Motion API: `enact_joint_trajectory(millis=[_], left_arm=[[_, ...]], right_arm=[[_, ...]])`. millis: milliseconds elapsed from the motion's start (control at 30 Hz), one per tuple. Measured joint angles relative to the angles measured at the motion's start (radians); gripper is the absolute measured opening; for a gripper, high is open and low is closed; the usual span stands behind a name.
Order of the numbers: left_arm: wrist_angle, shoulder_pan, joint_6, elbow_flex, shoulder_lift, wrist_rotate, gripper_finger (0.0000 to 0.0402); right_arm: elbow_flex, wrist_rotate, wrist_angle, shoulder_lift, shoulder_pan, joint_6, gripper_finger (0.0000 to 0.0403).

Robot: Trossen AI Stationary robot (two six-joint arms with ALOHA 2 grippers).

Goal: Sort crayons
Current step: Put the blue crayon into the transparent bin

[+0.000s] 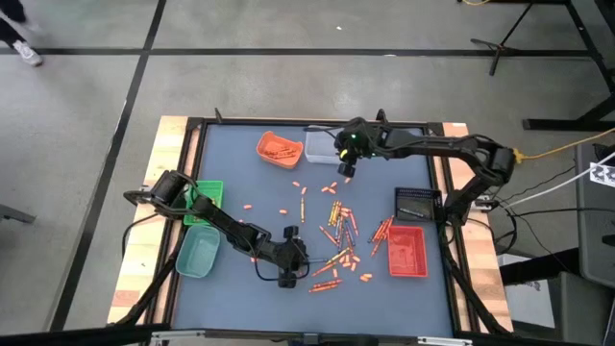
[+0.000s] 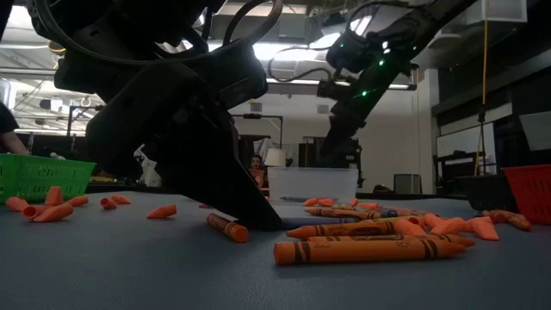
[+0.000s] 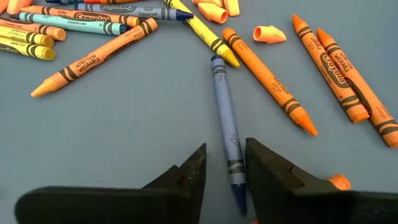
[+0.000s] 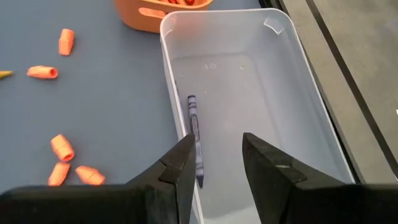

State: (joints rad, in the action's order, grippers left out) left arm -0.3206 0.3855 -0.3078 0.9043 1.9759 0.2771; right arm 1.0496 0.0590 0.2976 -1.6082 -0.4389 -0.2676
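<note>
My left end effector (image 3: 224, 165) straddles the blue crayon (image 3: 226, 124) lying on the table (image 3: 137, 130), fingers spread but not yet clenched, so I should centre before squeezing, while my right end effector (image 4: 216, 163) hangs released over the clear tray (image 4: 292, 93).

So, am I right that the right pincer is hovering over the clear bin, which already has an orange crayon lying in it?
Not quite: the crayon in the clear bin is dark blue-grey, not orange, as the right wrist view shows. The rest holds: the right pincer hovers open over that bin.
</note>
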Motion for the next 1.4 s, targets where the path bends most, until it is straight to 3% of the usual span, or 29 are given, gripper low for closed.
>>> enact_joint_trajectory(millis=[400, 667, 1067, 1400], left_arm=[[0.001, -0.001, 0.001, -0.001, 0.0, 0.005, 0.0009], [-0.007, -0.019, 0.004, -0.002, -0.003, -0.009, 0.0009], [0.01, -0.096, 0.015, -0.003, -0.116, -0.051, 0.0005], [-0.052, -0.279, 0.316, -0.003, -0.183, -0.05, 0.0006]], right_arm=[[0.0, -0.179, 0.291, 0.229, 0.001, 0.011, 0.0131], [0.0, -0.351, 0.442, 0.329, 0.011, 0.104, 0.0131], [0.0, -0.356, 0.51, 0.359, 0.217, 0.12, 0.0131], [0.0, -0.227, 0.518, 0.359, 0.366, 0.24, 0.0131]])
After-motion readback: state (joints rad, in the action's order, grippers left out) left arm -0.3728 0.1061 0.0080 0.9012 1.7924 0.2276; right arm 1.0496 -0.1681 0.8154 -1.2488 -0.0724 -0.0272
